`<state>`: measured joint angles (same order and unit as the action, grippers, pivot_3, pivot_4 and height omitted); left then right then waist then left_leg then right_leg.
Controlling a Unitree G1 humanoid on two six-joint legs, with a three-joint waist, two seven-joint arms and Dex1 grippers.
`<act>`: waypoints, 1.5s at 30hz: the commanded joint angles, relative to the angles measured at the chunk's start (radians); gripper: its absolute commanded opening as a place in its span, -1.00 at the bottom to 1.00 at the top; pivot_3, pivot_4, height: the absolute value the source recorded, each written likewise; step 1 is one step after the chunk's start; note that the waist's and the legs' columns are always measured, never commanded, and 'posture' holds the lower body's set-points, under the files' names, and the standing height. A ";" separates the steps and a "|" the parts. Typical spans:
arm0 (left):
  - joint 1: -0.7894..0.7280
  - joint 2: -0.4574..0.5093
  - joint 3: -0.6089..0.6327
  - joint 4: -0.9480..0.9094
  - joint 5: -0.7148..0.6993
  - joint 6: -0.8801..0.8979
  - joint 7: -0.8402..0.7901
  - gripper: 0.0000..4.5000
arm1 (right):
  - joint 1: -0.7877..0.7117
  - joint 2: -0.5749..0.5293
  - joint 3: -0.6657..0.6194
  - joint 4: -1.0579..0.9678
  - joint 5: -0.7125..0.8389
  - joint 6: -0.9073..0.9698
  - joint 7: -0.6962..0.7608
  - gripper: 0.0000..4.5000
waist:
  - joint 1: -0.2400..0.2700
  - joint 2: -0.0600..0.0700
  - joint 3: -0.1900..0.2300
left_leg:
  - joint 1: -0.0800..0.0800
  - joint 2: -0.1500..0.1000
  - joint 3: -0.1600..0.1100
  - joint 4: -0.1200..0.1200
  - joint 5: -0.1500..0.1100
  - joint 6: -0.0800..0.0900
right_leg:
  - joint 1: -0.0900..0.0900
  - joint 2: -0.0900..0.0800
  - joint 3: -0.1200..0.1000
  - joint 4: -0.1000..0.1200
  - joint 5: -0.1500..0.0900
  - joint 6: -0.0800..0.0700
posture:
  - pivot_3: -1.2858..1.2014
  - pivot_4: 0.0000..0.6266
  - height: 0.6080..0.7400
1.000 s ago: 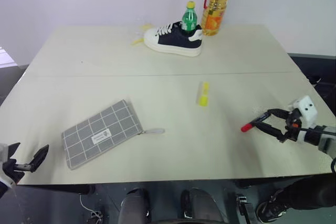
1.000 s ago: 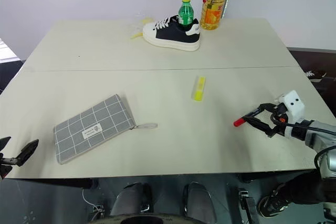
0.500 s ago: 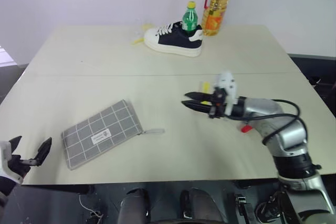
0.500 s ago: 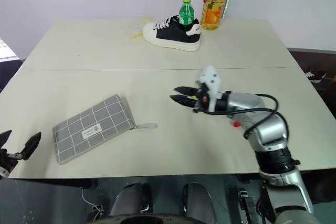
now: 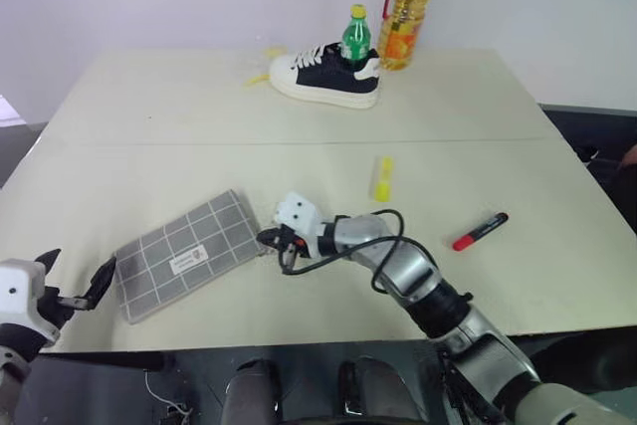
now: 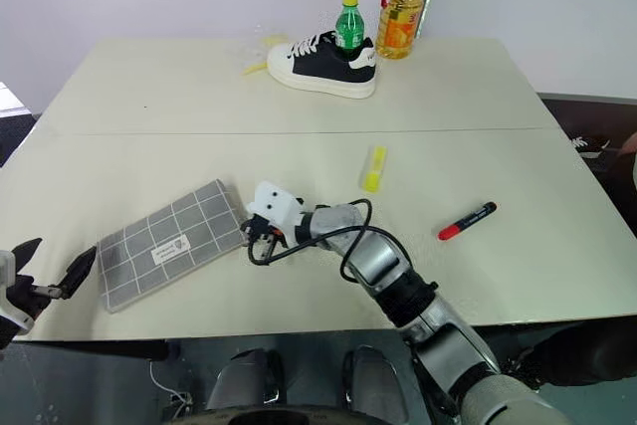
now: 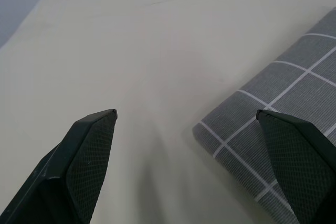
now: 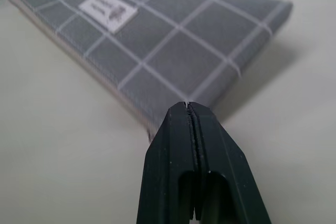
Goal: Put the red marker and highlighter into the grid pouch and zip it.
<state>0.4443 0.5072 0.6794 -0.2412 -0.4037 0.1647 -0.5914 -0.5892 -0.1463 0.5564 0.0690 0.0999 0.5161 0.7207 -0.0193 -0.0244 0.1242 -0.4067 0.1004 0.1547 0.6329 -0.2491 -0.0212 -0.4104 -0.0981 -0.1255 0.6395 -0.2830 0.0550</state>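
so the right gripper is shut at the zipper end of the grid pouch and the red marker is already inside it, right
Not quite. The right gripper is shut at the zipper end of the grid pouch, but the red marker is not inside it. The left eye view shows it lying on the table, off toward the robot's right and apart from the pouch.

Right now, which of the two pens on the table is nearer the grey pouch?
The yellow highlighter. It lies near the table's middle, closer to the grid pouch. The red marker, slim and black with a red cap, lies further out toward the right edge.
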 commanded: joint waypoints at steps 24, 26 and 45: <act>0.116 0.327 -0.152 0.315 0.520 -0.812 -0.117 1.00 | -0.041 0.105 0.031 0.148 -0.102 0.047 0.013 -0.99 | 0.002 0.000 -0.003 | 0.000 0.001 0.006 -0.001 -0.001 -0.002 | -0.008 -0.005 0.000 0.007 -0.002 -0.004 | 0.03 -0.52 0.47; 0.075 0.347 -0.187 0.377 0.572 -0.879 -0.086 1.00 | -0.042 0.109 0.030 0.152 -0.105 0.044 0.011 -0.99 | 0.001 0.001 -0.004 | 0.000 0.001 0.006 -0.002 -0.001 -0.001 | -0.009 -0.005 0.000 0.008 -0.002 -0.003 | 0.03 -0.52 0.47; -0.115 0.409 -0.395 0.659 0.573 -1.233 0.088 -0.99 | -0.031 0.103 -0.008 0.148 -0.110 0.039 -0.021 -1.00 | 0.004 0.004 -0.006 | 0.000 0.000 0.008 -0.002 0.000 -0.001 | -0.011 -0.005 -0.001 0.009 0.000 -0.001 | 0.03 -0.52 0.47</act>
<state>0.3224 0.9329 0.3188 0.4589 0.2120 -1.0769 -0.5050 -0.6290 -0.0404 0.5621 0.2023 0.0014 0.5516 0.7102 -0.0152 -0.0206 0.1180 -0.4069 0.1005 0.1630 0.6314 -0.2495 -0.0220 -0.4210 -0.1029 -0.1268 0.6484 -0.2833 0.0545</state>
